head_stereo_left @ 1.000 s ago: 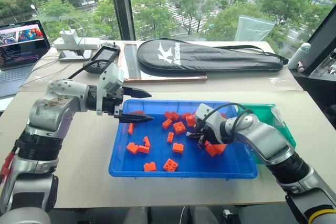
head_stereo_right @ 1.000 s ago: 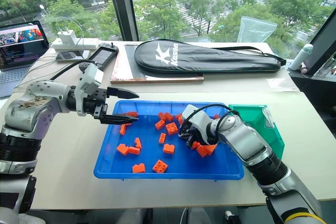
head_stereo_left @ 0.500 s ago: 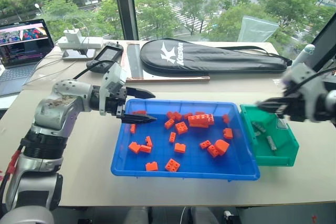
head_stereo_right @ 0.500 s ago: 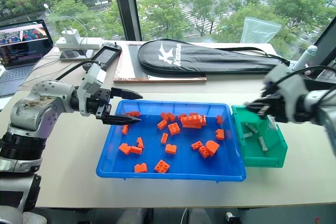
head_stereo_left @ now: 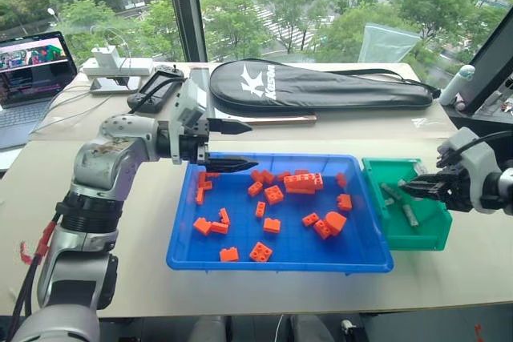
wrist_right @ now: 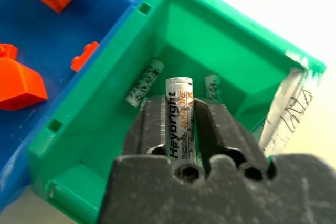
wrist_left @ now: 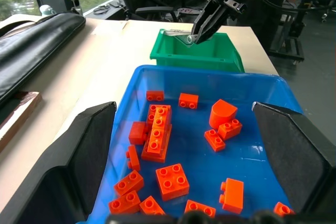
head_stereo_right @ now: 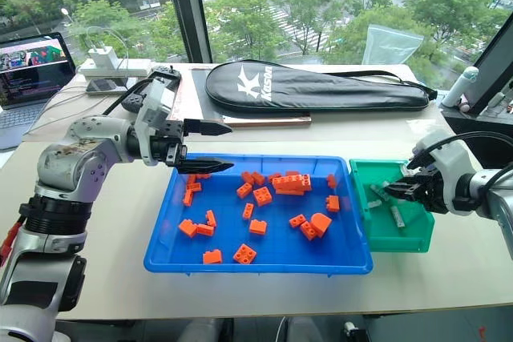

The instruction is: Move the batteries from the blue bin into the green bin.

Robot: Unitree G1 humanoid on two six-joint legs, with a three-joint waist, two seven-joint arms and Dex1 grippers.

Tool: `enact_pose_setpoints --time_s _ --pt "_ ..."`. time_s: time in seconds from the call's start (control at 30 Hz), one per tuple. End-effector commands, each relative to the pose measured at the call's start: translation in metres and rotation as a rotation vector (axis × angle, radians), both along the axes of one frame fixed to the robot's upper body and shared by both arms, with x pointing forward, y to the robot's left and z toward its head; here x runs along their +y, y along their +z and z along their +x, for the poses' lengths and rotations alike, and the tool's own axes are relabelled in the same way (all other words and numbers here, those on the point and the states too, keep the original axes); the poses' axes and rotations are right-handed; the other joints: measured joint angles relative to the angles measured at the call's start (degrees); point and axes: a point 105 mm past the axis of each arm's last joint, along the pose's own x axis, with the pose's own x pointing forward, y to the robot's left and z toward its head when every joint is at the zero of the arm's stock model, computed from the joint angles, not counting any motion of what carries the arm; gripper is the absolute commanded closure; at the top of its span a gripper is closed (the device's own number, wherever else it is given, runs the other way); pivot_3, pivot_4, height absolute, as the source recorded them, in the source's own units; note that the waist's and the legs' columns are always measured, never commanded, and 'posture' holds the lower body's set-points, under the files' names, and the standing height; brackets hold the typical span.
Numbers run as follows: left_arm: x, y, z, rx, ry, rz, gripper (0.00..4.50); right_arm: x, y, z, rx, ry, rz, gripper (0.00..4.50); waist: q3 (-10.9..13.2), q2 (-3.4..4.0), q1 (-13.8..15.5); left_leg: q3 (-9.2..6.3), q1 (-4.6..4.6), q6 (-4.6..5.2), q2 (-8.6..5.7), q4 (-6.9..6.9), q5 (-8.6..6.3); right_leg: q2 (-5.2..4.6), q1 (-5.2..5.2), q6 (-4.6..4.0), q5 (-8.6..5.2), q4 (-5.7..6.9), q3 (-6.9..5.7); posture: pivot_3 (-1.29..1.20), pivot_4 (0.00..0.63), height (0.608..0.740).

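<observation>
I see right gripper (wrist_right: 180, 109) over green bin (head_stereo_left: 425, 234), battery (wrist_right: 180, 121) lying between its slightly parted fingers; three more batteries (wrist_right: 145, 83) lie inside bin. Left gripper (head_stereo_left: 231, 145) spread wide, empty, above blue bin (head_stereo_left: 184, 255) of orange bricks (head_stereo_left: 273, 195).

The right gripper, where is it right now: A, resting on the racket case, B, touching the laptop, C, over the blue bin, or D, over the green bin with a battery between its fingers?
D: the right gripper is above the green bin with a battery between its fingers.
</observation>
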Motion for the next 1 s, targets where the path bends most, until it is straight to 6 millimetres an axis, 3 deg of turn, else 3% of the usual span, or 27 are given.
enact_pose_setpoints --time_s 0.03,0.13,0.2,0.37,0.57,0.73,1.0 --pt "-0.002 0.018 0.000 -0.104 0.027 0.000 0.00 -0.006 0.014 0.002 -0.064 -0.019 -0.033 1.64 0.00 0.00 -0.03 0.01 0.00 0.00 0.00 0.00 0.00 -0.01 0.00 0.00 0.00 0.00 0.00 0.00 0.150 0.729" --pt "0.000 0.018 0.003 -0.116 0.056 0.007 0.00 -0.007 0.021 0.001 -0.092 0.001 -0.027 0.65 0.00 0.00 -0.07 0.00 0.00 0.00 0.00 0.00 0.00 0.00 0.00 0.00 0.00 0.00 0.01 0.00 0.150 0.729" --pt "0.004 0.018 0.007 -0.119 0.087 0.005 0.00 -0.010 0.036 0.001 -0.168 0.054 -0.027 0.03 0.00 0.00 -0.05 0.00 0.00 0.00 0.00 0.00 0.00 0.00 0.00 0.00 0.00 -0.01 0.00 0.00 0.150 0.729" --pt "0.017 0.020 0.015 -0.133 0.165 -0.013 0.00 -0.021 0.070 -0.001 -0.395 0.070 0.056 0.03 0.00 0.00 -0.05 0.01 0.00 0.00 0.00 0.00 0.00 0.00 0.01 0.00 0.00 -0.02 0.00 0.00 0.150 0.729" --pt "0.044 0.009 0.034 -0.169 0.346 -0.033 0.00 -0.039 0.085 -0.010 -0.624 -0.031 0.271 0.03 -0.01 0.00 -0.03 -0.05 0.05 0.00 0.00 -0.02 0.00 0.00 0.08 0.00 0.00 -0.02 -0.02 0.00 0.150 0.729" --pt "0.065 -0.001 0.040 -0.133 0.438 -0.063 0.00 -0.037 0.071 -0.011 -0.675 -0.010 0.293 0.03 -0.01 0.00 -0.06 -0.03 0.05 -0.01 -0.01 -0.02 0.00 -0.01 0.05 0.00 0.00 0.00 -0.01 0.00 0.150 0.729" --pt "0.073 -0.013 0.045 -0.043 0.448 -0.036 0.00 -0.023 0.057 -0.002 -0.673 0.009 0.319 0.03 -0.01 0.02 0.00 -0.03 0.05 -0.01 -0.02 -0.02 0.00 -0.02 0.07 0.00 0.00 0.01 -0.02 0.00 0.150 0.729"
